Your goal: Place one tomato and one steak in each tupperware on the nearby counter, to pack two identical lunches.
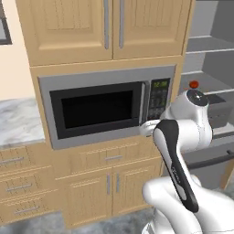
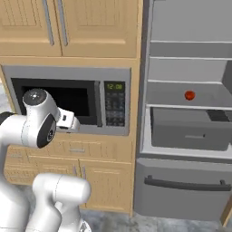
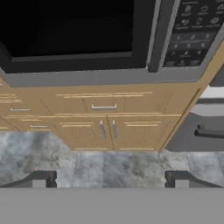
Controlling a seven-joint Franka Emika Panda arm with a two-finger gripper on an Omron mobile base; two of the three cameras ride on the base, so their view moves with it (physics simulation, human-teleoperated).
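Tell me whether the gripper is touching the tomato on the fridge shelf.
Apart. In the hand view the gripper is open over floor, facing the microwave; in the right base view the tomato sits alone on the fridge shelf.

A built-in microwave [image 1: 105, 109] sits beside an open fridge [image 2: 188, 113], above wooden drawers [image 1: 107, 157].

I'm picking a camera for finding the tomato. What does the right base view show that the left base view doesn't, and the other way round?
Plainer in the right base view: the open fridge's grey drawer under the shelf, and the handle of its lower compartment.
Left base view alone: a stretch of marbled counter left of the microwave.
Shared: the microwave, the wooden cabinets, the robot's arm, and one tomato on a fridge shelf, plainest from the right.
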